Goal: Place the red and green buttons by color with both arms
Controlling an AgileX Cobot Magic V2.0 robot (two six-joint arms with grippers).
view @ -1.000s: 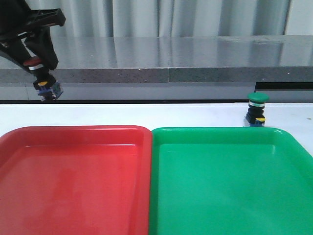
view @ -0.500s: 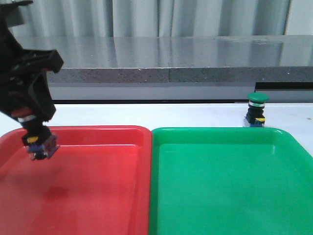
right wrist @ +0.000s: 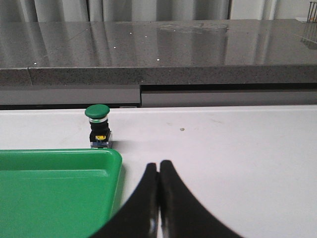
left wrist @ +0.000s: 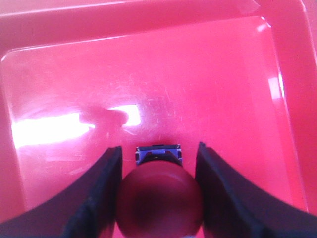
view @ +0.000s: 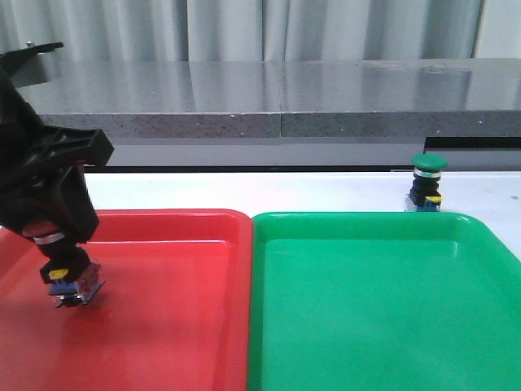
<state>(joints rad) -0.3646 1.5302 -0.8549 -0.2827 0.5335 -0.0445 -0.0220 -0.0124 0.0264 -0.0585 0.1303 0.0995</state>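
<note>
Red button [left wrist: 160, 198]: pinched by its cap between the fingers of the left gripper [view: 50, 238], base downward, held low over the red tray [view: 163, 326]; whether the base already touches the tray floor cannot be told.
Green button [view: 428, 182]: upright on the white table [view: 326, 191], just beyond the far right corner of the green tray [view: 374, 309], well apart from both grippers.
Right gripper [right wrist: 159, 198]: fingers pressed together with nothing between them, well above the table beside the green tray.
Step in hand: the red button is judged to be in the act of being set down in the red tray, so roughly half the task remains.
Next move: the left fingers would need to be spread once the base is seated; then the right gripper must be opened, brought over the green cap, closed on it, and carried into the green tray.
</note>
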